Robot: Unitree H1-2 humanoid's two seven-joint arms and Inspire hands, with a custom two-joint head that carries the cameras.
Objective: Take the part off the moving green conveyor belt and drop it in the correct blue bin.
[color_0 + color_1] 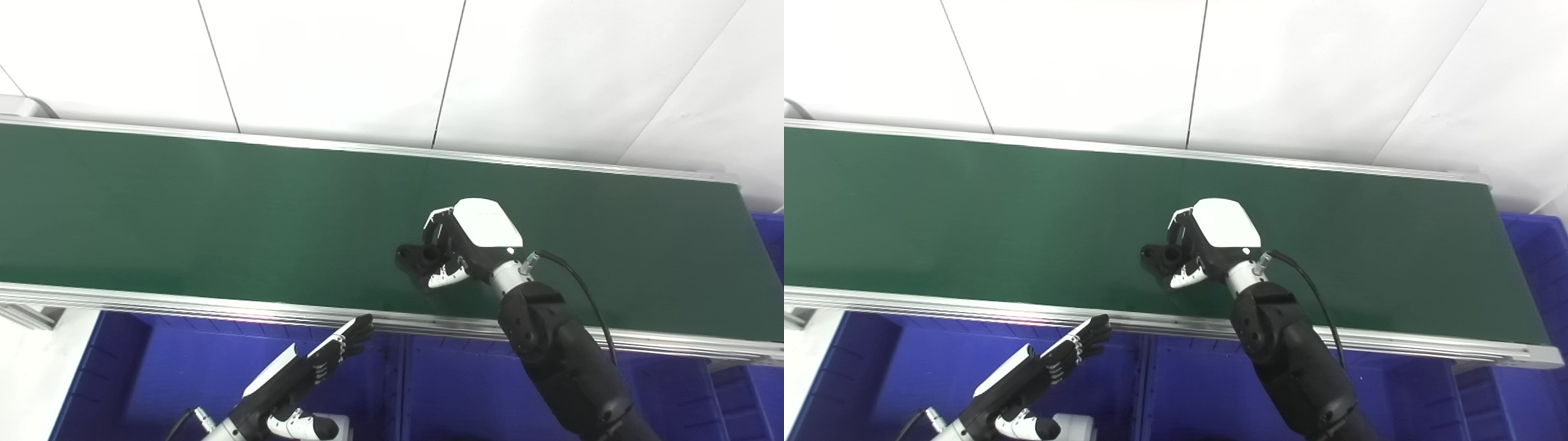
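On the green conveyor belt (184,208) the right hand (456,245) curls closed around the black part (416,257) (protruding leftward), while the left hand (306,367), open and empty, hovers over the blue bins (184,367)

Green conveyor belt (184,214) carries a black part (415,257).

- Conveyor belt (214,208): matt green surface, smooth, faint sheen.
- Belt rails (184,303): brushed silver metal.
- Bins (184,361): glossy blue plastic.
- Right hand (456,248): glossy white plastic shell over matt black parts.
- Part (415,257): black, dull finish.
- Wall panels (337,61): smooth, matt white.
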